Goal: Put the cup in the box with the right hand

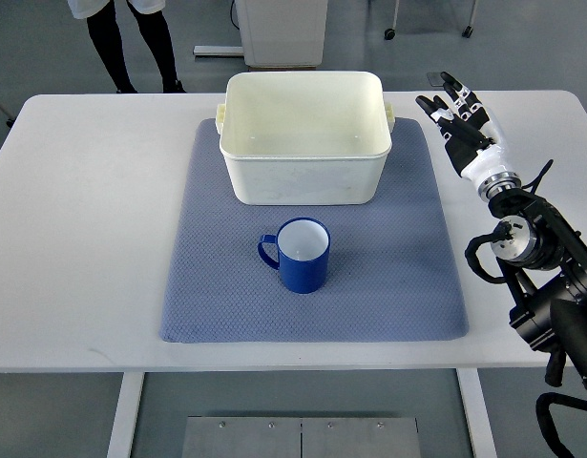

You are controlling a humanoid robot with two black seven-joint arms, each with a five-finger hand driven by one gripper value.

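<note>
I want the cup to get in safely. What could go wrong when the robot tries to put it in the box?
1. The right hand is open and far off to the side of the blue cup, so a sideways reach might bump and tip it.
2. The cup's handle points away from that hand, so the fingers must grip the smooth body, which could slip.
3. The white box has tall walls; a low lift might knock the cup against its near rim.

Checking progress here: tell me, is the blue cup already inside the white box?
No, the blue cup stands upright on the grey mat, in front of the white box.
</note>
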